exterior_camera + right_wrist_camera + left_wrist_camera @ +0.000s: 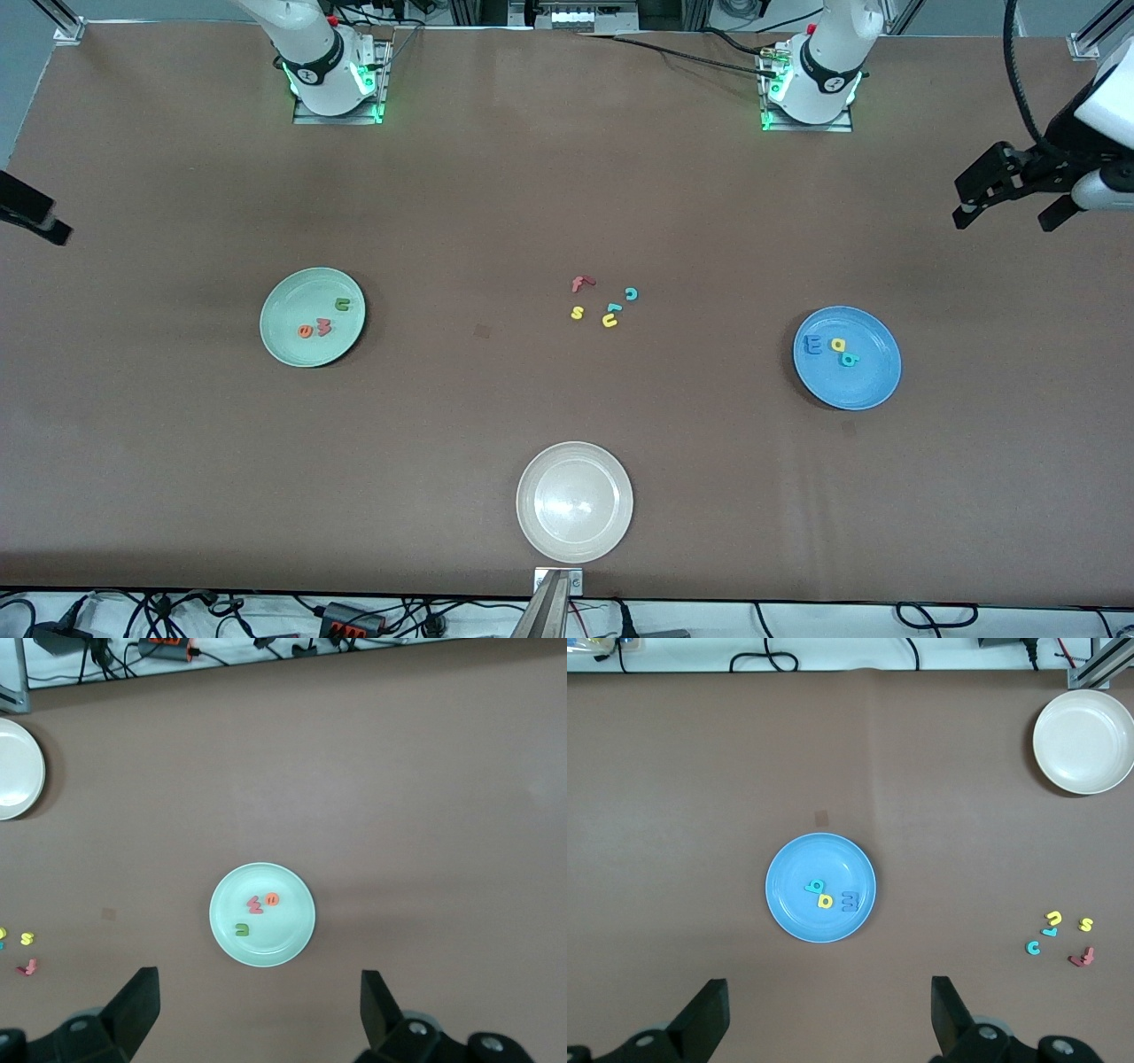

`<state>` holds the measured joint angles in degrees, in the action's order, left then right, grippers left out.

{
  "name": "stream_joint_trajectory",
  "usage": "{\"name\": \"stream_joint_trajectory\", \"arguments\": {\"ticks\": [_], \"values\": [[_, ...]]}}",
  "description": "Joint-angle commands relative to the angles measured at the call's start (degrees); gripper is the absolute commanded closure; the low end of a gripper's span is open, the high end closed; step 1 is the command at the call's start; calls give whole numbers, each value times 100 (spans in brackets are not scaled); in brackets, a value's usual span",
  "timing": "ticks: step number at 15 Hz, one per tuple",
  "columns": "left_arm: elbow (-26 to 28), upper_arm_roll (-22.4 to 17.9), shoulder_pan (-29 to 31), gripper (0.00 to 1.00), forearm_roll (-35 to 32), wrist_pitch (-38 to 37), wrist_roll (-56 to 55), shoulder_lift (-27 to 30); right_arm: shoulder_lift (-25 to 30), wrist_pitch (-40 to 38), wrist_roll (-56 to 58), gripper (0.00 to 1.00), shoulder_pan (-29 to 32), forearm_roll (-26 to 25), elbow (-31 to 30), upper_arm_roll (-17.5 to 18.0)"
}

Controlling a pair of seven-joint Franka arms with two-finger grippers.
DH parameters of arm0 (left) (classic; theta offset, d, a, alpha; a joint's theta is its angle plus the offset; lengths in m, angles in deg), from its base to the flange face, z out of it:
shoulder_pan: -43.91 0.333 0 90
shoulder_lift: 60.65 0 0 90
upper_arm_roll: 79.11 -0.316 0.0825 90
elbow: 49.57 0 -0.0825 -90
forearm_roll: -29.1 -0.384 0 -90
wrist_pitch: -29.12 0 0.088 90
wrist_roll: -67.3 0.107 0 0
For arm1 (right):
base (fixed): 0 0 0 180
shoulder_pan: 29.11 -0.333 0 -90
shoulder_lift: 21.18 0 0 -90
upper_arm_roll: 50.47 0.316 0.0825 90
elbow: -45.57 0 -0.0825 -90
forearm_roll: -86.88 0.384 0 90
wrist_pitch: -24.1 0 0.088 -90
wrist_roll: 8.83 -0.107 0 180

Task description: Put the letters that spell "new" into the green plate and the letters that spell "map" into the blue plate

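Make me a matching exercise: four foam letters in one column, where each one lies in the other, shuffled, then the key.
Letters:
1. orange e
2. yellow a
3. red f
4. blue m

Places:
A. on the bare table, among the loose letters
B. in the green plate
C. in the blue plate, beside the teal p
D. in the blue plate, nearest its rim

Pairs: 1-B, 2-C, 3-A, 4-D

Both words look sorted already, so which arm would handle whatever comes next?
Neither: n, e, w lie in the green plate, m, a, p in the blue plate. Left gripper and right gripper hover open.
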<state>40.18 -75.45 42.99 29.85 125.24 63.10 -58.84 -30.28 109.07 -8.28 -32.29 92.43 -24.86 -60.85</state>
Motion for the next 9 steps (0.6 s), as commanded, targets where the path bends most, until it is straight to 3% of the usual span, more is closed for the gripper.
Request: {"name": "stream_joint_trajectory", "arguments": {"ticks": [1, 6, 9], "values": [[-62, 12, 4, 0, 100, -32, -46, -15, 67, -103, 130, 0, 300, -229, -5, 318], [-45, 38, -5, 0, 74, 3, -46, -68, 426, -77, 130, 0, 187, -799, -594, 397], [-36, 38, 13, 0, 74, -31, -46, -59, 751, 72, 113, 0, 116, -827, -1085, 397]]}}
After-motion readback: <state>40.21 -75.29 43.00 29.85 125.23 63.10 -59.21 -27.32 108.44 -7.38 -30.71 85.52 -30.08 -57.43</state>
